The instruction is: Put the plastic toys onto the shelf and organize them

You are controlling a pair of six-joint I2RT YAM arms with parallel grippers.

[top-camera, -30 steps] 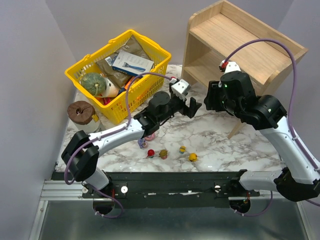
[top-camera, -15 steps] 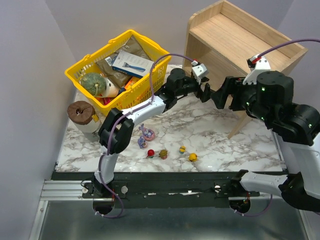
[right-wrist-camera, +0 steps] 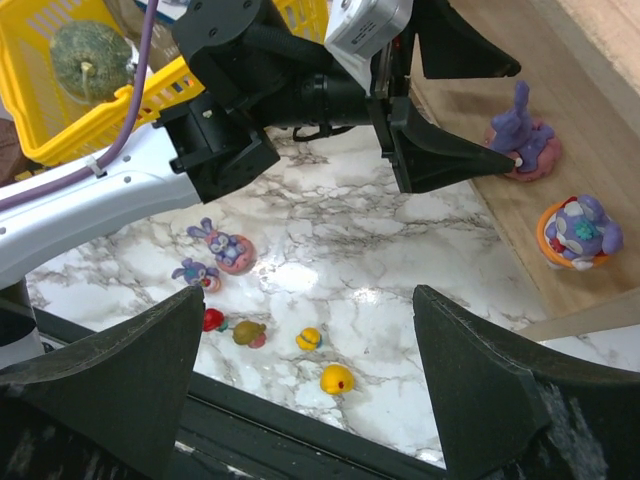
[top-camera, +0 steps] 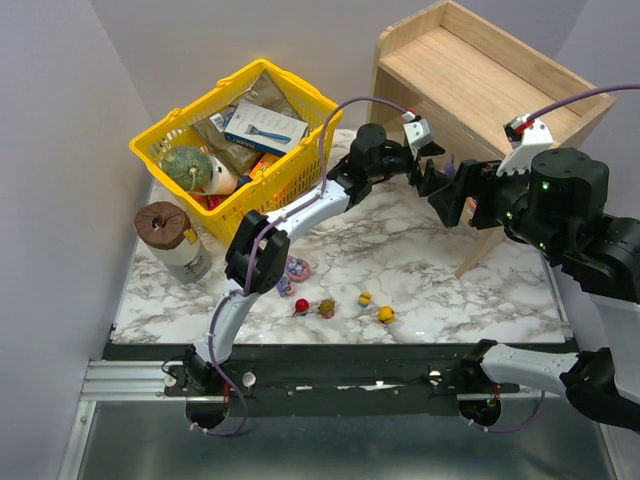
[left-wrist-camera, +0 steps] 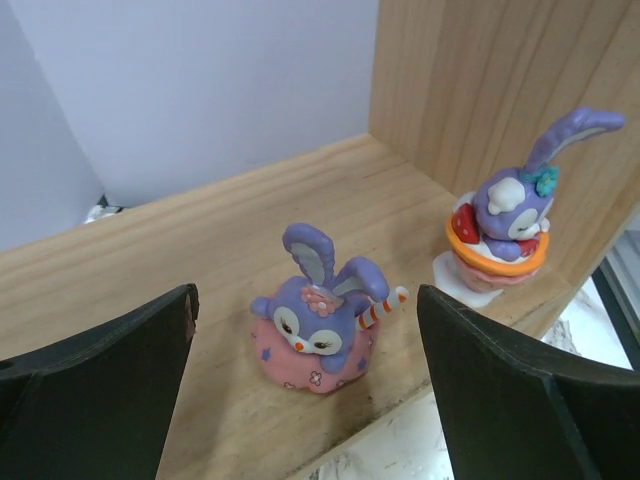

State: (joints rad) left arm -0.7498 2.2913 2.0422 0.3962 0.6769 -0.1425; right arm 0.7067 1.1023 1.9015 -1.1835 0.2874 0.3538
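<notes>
Between the fingers of my open left gripper [left-wrist-camera: 305, 300], on the lower board of the shelf [left-wrist-camera: 180, 250], sits a purple long-eared toy on a pink cushion [left-wrist-camera: 315, 340], touched by neither finger. A second purple toy in an orange cup [left-wrist-camera: 505, 230] stands to its right by the side panel. From above, the left gripper [top-camera: 437, 168] reaches into the shelf [top-camera: 480, 80]. My right gripper [right-wrist-camera: 310, 295] hangs open and empty over the table. Below it lie two purple toys [right-wrist-camera: 228, 245], a red one [right-wrist-camera: 212, 319], an olive one [right-wrist-camera: 248, 333] and two yellow ones [right-wrist-camera: 336, 379].
A yellow basket [top-camera: 172, 128] of groceries with a green-grey gourd [top-camera: 186, 166] stands at the back left. In front of it stands a jar with a brown lid [top-camera: 163, 226]. The left arm stretches diagonally across the marble table [top-camera: 420, 270]. The right arm [top-camera: 570, 200] hovers beside the shelf's front corner.
The left arm has stretched from mid-table into the shelf's lower tier, and its jaws now stand wide around the cushion toy. The right gripper has drawn back and opened wider.
</notes>
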